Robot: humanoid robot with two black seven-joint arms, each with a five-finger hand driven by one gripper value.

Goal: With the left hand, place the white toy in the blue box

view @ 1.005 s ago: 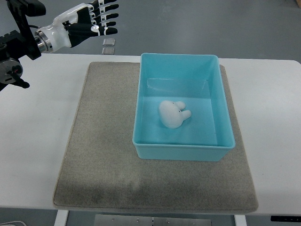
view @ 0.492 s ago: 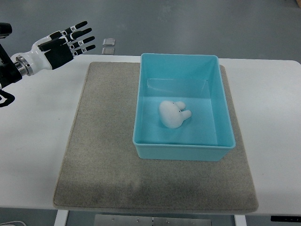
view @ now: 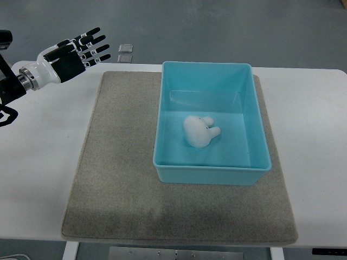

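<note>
One arm only is in sight, the left, coming in from the far left edge above the back corner of the bench (view: 43, 162). Its left hand (view: 76, 51) hangs in the air with the fingers (view: 95, 47) spread wide and straight, holding nothing. Compared with a second ago it has sunk lower and drawn back toward the left edge, and over the last half second it has barely shifted, so I judge the arm is pulling away to rest rather than reaching for anything. Moving rightward, the grey mat (view: 119, 179) lies flat across the middle of the bench, bare on its left half. Just beyond the bench's far edge two small grey squares (view: 125, 52) sit on the floor, well away from the work. Further right stands the blue box (view: 258, 130) on the mat, upright and unmoved. Inside it, on the floor of the box a little left of centre, lies the white toy (view: 199, 131), resting apart from the walls and in the same spot as before. With the toy already in the box and the hand empty and clear, the placing looks done; nothing seems left but the retreat.
</note>
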